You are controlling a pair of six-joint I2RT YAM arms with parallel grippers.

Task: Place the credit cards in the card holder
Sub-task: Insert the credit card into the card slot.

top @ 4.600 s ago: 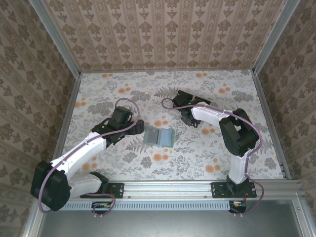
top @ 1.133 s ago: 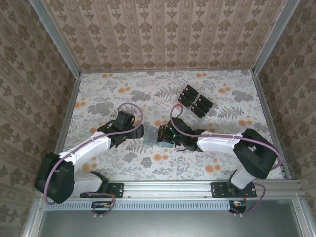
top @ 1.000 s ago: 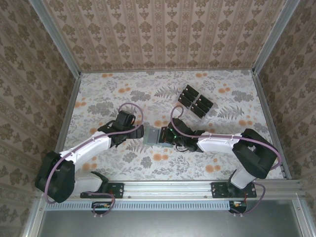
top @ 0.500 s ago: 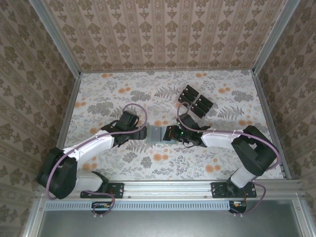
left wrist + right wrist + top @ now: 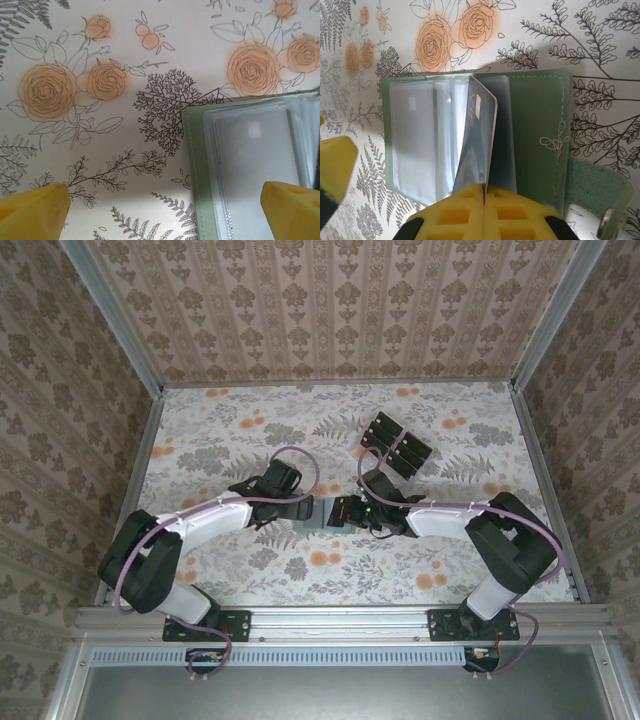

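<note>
The card holder (image 5: 535, 125) is a sage-green case lying open on the floral table, its clear pockets facing up. My right gripper (image 5: 484, 192) is shut on one of the credit cards (image 5: 477, 135), which stands on edge over the holder's middle pockets. My left gripper (image 5: 162, 210) is open just left of the holder (image 5: 197, 165), its right fingertip (image 5: 292, 207) over the holder's near edge. From above, the holder (image 5: 320, 513) lies between the left gripper (image 5: 300, 508) and the right gripper (image 5: 347, 512). More black credit cards (image 5: 385, 430) sit in a clear tray.
The clear tray (image 5: 400, 450) with slots stands behind the right arm, toward the back of the table. The holder's strap with a snap (image 5: 602, 200) sticks out to the right. Patterned walls close the table on three sides.
My left arm has reached further right, bringing its open gripper up to the holder's left edge. My right gripper has closed on the card now over the holder.
</note>
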